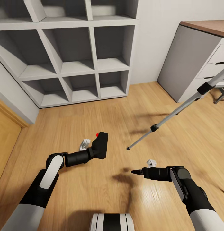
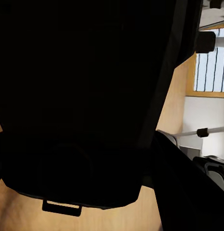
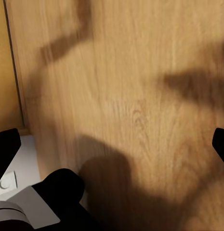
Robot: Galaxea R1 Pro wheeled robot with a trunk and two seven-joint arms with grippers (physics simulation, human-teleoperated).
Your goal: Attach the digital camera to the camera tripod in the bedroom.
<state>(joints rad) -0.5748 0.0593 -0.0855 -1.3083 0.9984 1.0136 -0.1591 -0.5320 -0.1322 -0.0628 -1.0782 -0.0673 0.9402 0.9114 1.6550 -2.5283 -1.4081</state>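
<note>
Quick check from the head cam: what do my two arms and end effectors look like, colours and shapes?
Both arms match: pale grey upper segments, black forearms with a white oval panel, then a black cylindrical wrist. The left end effector is black with a small white fitting beside the wrist. The right end effector tapers to a black pointed tip, with a similar white fitting. No loose cables visible.

The digital camera (image 1: pixel 99 145) is hiding the left gripper's (image 1: pixel 94 148) fingertips in the head view and is blacking out most of the left wrist view, so the grip is unreadable. The camera tripod (image 1: pixel 176 112) is running off the frame's edge at three o'clock, its head unseen.
</note>
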